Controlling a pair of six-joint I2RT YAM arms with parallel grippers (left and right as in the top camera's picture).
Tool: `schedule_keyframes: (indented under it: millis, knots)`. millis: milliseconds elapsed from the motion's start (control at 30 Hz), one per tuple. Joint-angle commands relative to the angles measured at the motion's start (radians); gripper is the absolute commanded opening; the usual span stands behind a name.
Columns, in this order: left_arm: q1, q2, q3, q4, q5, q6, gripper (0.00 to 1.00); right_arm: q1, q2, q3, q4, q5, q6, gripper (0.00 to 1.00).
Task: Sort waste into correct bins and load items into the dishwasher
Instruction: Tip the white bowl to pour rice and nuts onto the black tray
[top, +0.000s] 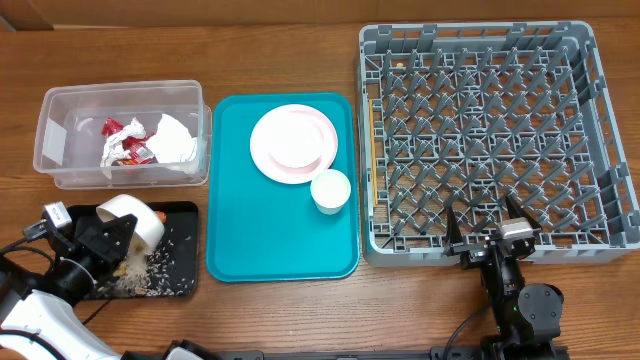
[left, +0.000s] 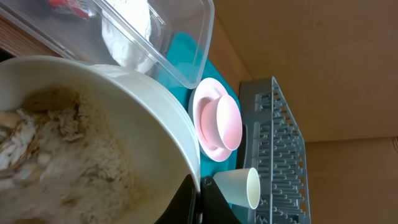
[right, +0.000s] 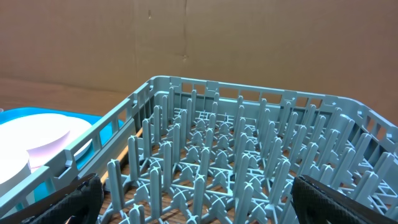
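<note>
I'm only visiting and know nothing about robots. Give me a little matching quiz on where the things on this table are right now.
Things:
1. red wrapper
2. small cup
3. pale grains
4. tilted bowl

Places:
A. on the teal tray
B. held in the left jaws
C. in the clear tub
D. scattered on the black tray

Pairs: 1-C, 2-A, 3-D, 4-B.

In the left wrist view, the bowl (left: 112, 124) runs off the left and bottom edges, and you cannot identify its pale food scraps (left: 56, 143) through the blur. The top edge cuts the clear tub (left: 180, 43) and the red wrapper (left: 65, 5). Overhead, the bowl hides part of the carrot (top: 160, 216). In the right wrist view, the plate (right: 31, 137) runs off the left edge.
</note>
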Motion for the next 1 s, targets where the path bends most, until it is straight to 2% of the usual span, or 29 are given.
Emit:
schedule_keyframes:
  millis: [0,967]
  knots:
    - [0.006,-0.015,0.0,0.002,0.005,0.032,0.04,-0.007,-0.011,-0.01,0.006,0.005,-0.003,1.0]
    - [0.006,-0.015,0.0,-0.011,0.098,0.079,0.04,-0.007,-0.011,-0.01,0.006,0.005,-0.003,1.0]
